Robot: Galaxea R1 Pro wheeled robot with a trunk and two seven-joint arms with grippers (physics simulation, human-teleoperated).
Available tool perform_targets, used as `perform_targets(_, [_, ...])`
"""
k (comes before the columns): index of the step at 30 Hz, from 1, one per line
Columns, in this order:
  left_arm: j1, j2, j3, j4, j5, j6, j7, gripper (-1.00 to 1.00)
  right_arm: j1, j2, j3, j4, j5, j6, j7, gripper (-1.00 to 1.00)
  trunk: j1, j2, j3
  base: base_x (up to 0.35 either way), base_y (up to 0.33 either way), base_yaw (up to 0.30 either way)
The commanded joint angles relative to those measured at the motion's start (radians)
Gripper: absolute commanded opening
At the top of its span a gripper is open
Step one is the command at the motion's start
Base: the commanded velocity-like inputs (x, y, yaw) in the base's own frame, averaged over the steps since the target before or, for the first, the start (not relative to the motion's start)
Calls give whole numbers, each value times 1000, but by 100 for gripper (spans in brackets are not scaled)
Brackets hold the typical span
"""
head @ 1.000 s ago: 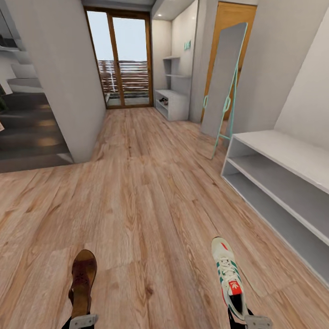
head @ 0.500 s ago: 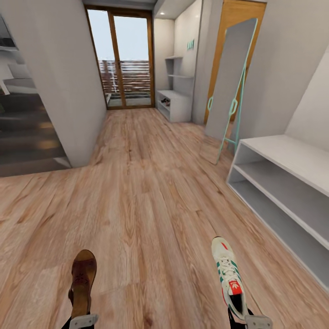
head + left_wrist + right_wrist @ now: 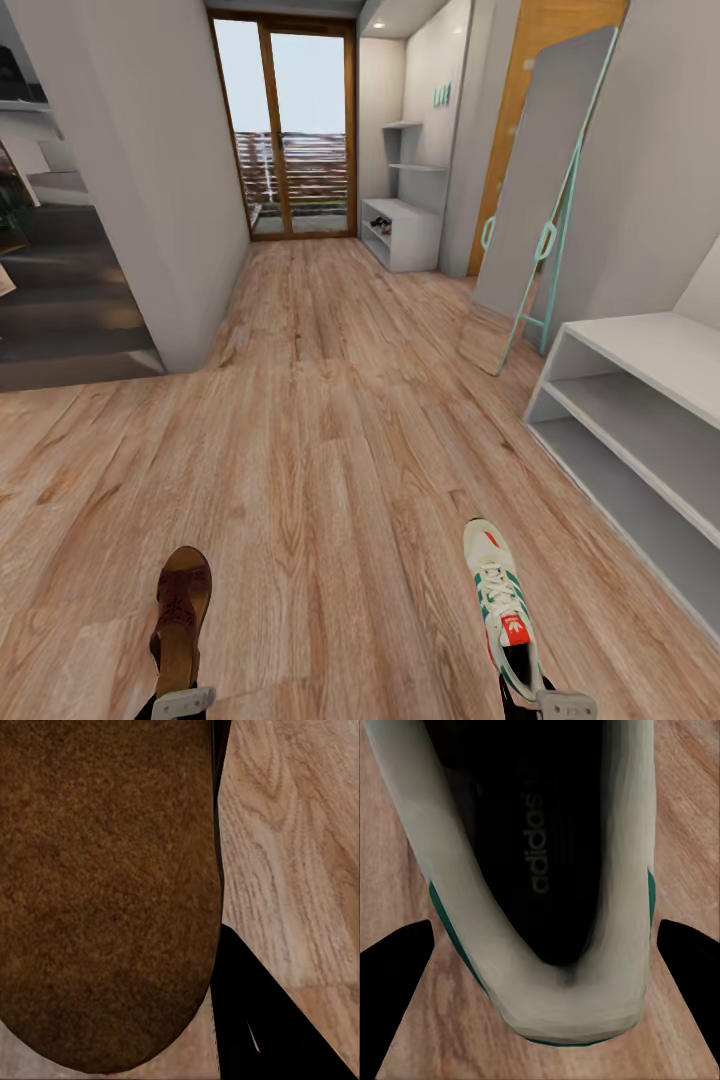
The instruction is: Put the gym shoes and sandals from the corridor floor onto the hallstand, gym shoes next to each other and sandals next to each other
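With the left gripper (image 3: 182, 700) clamped on 1 sandal (image 3: 180, 618) and the right gripper (image 3: 548, 704) clamped on 1 gym shoe (image 3: 503, 610), both toes point straight down the corridor toward the hallstand (image 3: 405, 222), far ahead and slightly right, nearer the right arm.

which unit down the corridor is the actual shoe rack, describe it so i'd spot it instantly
Look to the glass balcony door at the corridor's far end. Just right of it, against the wall, stands the pale grey-white hallstand. Unlike the plain low white two-shelf bench nearby on the right, it has staggered wall shelves and mint letters above.
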Motion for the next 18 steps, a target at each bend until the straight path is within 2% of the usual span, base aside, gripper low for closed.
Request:
perform_targets(1, [-1, -1, 8, 0, -13, -3, -4, -100, -1, -1, 9, 0, -10, -3, -5, -100, 0, 0, -1, 339, 0, 2])
perform_targets(18, [-1, -1, 8, 0, -11, -3, -4, -100, -1, -1, 9, 1, -9, -3, -5, -100, 0, 0, -1, 339, 0, 0])
